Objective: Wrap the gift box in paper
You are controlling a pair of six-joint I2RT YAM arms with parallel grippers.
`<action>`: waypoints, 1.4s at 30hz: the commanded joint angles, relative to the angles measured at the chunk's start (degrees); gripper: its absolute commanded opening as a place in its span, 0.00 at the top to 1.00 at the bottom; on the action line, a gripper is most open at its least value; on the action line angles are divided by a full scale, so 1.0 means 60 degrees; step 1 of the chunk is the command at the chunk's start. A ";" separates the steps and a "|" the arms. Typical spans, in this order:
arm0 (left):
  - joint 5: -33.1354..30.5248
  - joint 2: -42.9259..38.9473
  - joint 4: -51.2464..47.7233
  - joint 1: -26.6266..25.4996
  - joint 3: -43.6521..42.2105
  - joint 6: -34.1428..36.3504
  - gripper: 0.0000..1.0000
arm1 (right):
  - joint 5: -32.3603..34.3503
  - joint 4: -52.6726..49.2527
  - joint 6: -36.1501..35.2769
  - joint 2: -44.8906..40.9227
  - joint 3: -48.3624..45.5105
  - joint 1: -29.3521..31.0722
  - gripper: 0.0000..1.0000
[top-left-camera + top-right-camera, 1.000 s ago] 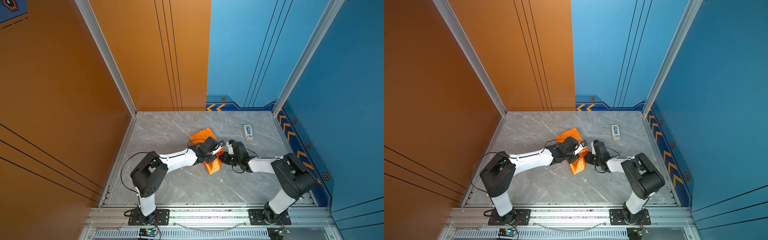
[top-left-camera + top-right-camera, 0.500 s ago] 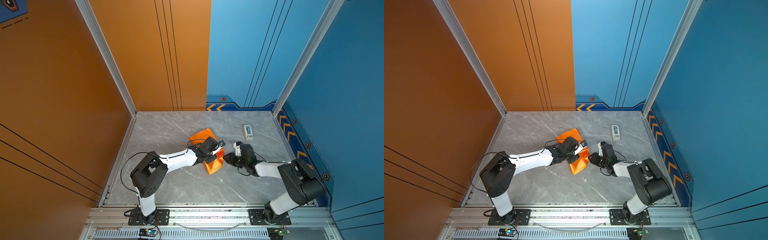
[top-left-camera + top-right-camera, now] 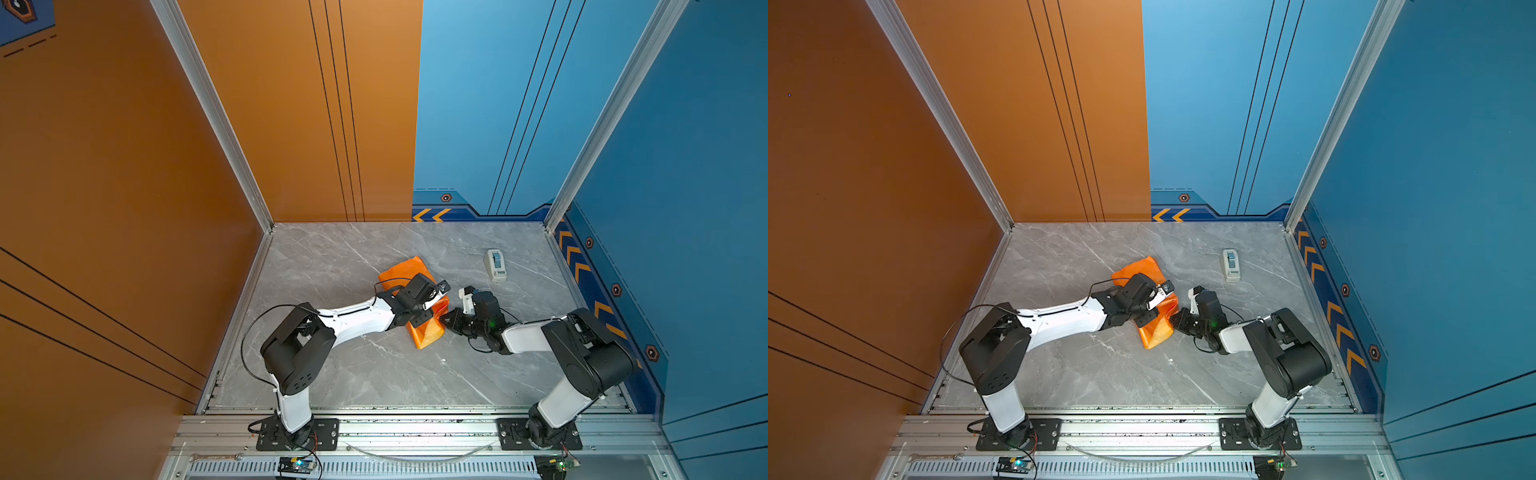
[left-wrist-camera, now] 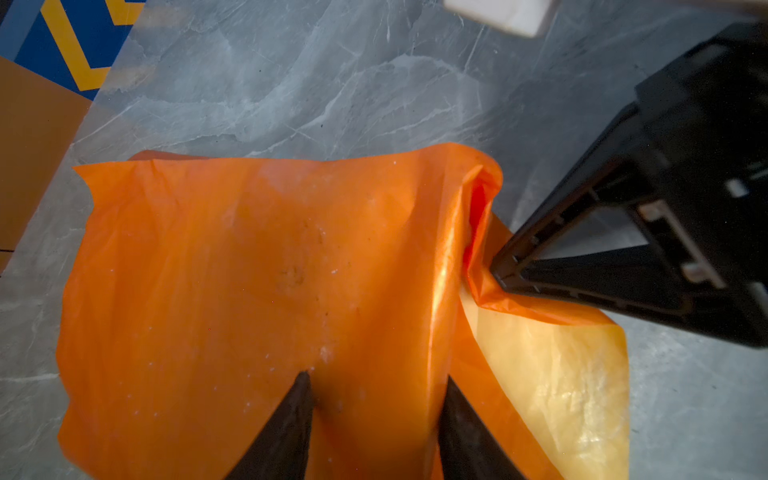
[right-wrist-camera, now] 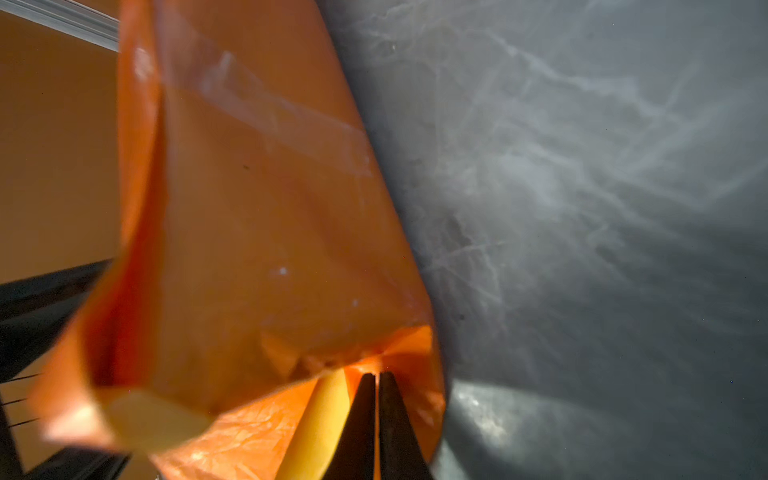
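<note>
orange paper [image 4: 257, 270] bundled, contents hidden, left gripper [image 4: 376, 376] jaws apart on top, right gripper [image 5: 377, 376] shut against its fold

Glossy creased paper [image 4: 249, 270], smooth marbled tabletop [image 4: 332, 83]

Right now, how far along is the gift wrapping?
Done: the paper covers the gift box, which is hidden. In hand: the left gripper presses the top while the right gripper pushes against an end flap. Remaining: folding that flap shut; the tape dispenser sits apart.
</note>
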 commanded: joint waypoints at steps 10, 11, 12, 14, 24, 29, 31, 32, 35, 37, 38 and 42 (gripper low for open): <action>0.0430 0.0075 -0.0380 0.0098 -0.0273 -0.0340 0.52 | 0.0631 -0.0749 -0.0079 0.0139 0.0220 0.0602 0.88; 0.0429 0.0080 -0.0372 0.0097 -0.0270 -0.0342 0.52 | 0.0664 -0.0859 -0.0102 0.0065 0.0123 0.0623 0.88; 0.0436 0.0077 -0.0372 0.0087 -0.0276 -0.0333 0.52 | 0.0625 -0.0942 -0.0070 0.0029 0.0017 0.0628 0.89; 0.0459 0.0076 -0.0380 0.0112 -0.0301 -0.0357 0.52 | 0.0423 -0.0939 -0.0018 -0.0024 -0.0172 0.0642 0.89; 0.0508 0.0060 -0.0369 0.0123 -0.0331 -0.0430 0.52 | -0.0374 -0.1484 -0.0154 -0.2660 -0.0747 0.0023 0.71; 0.0561 0.0080 -0.0378 0.0131 -0.0311 -0.0443 0.52 | -0.0312 -0.2842 -0.0383 -0.3001 -0.0396 -0.0932 0.80; 0.0561 0.0091 -0.0367 0.0141 -0.0304 -0.0452 0.52 | -0.0204 -0.2893 -0.0327 -0.2826 -0.0242 -0.0945 0.86; 0.0563 0.0090 -0.0379 0.0132 -0.0300 -0.0474 0.52 | -0.0151 -0.2781 -0.0241 -0.2684 -0.0208 -0.0918 0.88; 0.0560 0.0075 -0.0380 0.0137 -0.0313 -0.0488 0.52 | -0.0081 -0.2240 -0.0024 -0.2296 -0.0159 -0.0678 0.91; 0.0571 0.0069 -0.0372 0.0141 -0.0329 -0.0503 0.52 | 0.0053 -0.1940 0.0101 -0.2041 -0.0097 -0.0444 0.92; 0.0575 0.0061 -0.0376 0.0142 -0.0336 -0.0495 0.52 | 0.0130 -0.1836 0.0102 -0.1911 -0.0046 -0.0314 0.92; 0.0575 0.0047 -0.0376 0.0136 -0.0339 -0.0485 0.52 | 0.0368 -0.1405 0.0229 -0.1380 0.0162 -0.0015 0.93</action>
